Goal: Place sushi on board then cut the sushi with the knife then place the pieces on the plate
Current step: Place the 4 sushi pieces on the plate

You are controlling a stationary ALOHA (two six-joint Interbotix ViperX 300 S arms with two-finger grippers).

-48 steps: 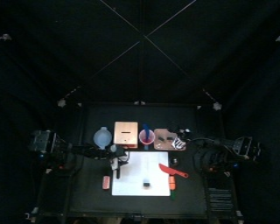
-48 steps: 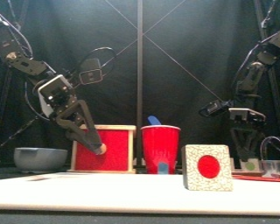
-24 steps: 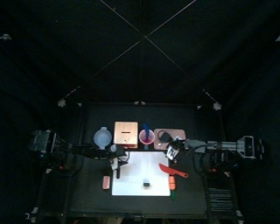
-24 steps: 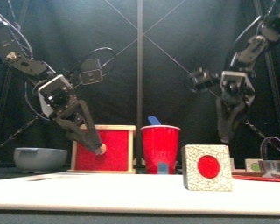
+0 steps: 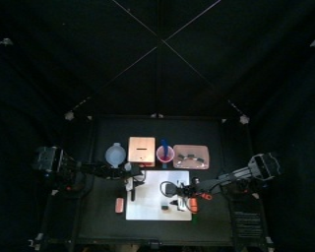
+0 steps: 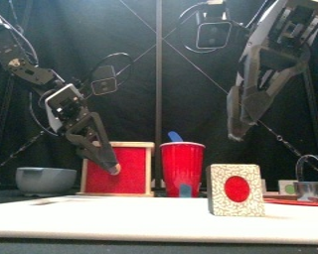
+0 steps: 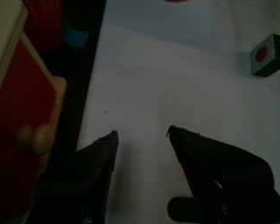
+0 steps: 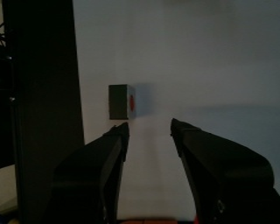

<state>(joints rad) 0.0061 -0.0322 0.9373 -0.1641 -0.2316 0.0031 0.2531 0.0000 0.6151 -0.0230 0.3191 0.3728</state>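
One sushi piece (image 5: 164,208), a speckled white block with a red centre (image 6: 237,190), stands alone on the white board (image 5: 154,187) near its front. My right gripper (image 5: 183,196) hangs open over the board's right half, above and behind the piece (image 8: 122,101), with nothing between its jaws (image 8: 150,125). My left gripper (image 5: 137,175) stays open and low over the board's back left corner (image 7: 140,133), beside the wooden box. The sushi piece (image 7: 268,56) lies well away from it. A red knife (image 5: 204,196) lies at the board's right edge, partly under the right arm.
Along the back stand a blue-grey bowl (image 5: 115,155), the wooden box with a red drawer front (image 6: 118,169), a red cup (image 6: 183,167) holding a blue knife (image 6: 175,137), and the pink tray (image 5: 191,153).
The right arm has swung in from the table's right side and now hangs over the board, nearer the front. The left arm and the sushi piece have not moved.
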